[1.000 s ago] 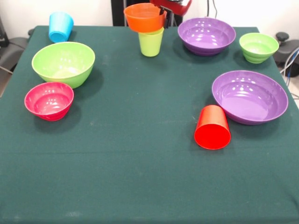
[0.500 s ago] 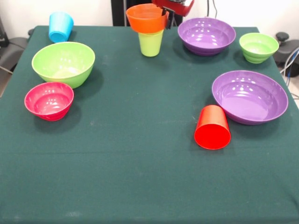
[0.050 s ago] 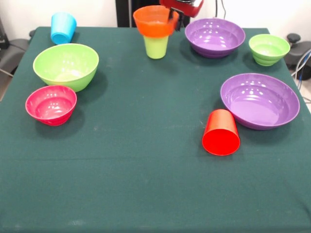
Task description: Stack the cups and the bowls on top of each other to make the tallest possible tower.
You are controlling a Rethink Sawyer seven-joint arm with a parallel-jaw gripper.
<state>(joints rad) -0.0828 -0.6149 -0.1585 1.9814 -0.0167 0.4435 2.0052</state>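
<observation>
An orange bowl (image 3: 155, 21) is seen seated on the mouth of an upright lime cup (image 3: 156, 46) at the far edge of a green-clothed table (image 3: 146, 189), with the red gripper (image 3: 181, 7) pressed in at the bowl's right rim from above. Whether the rim is clamped cannot be told, though the jaws are seen astride it, one finger inside the bowl and one outside.

The step in hand is judged to be the seating of this bowl on the cup, the first tier of a tower. The bowl looks slightly tilted toward the left, so a level settle is called for before release, and a straight upward withdrawal so that the light cup is not dragged or tipped.

The rest of the pieces are spread over the table. A blue cup (image 3: 63, 27) is lying at the far left corner. A large green bowl (image 3: 66, 65) is placed near a pink bowl (image 3: 51, 104) on the left. A purple bowl (image 3: 215, 37) is set just right of the stack, and a small green bowl (image 3: 269, 49) beyond it. A second, wider purple bowl (image 3: 260, 100) is shown at the right, with a red cup (image 3: 221, 132) lying on its side just beside it, mouth toward the camera.
</observation>
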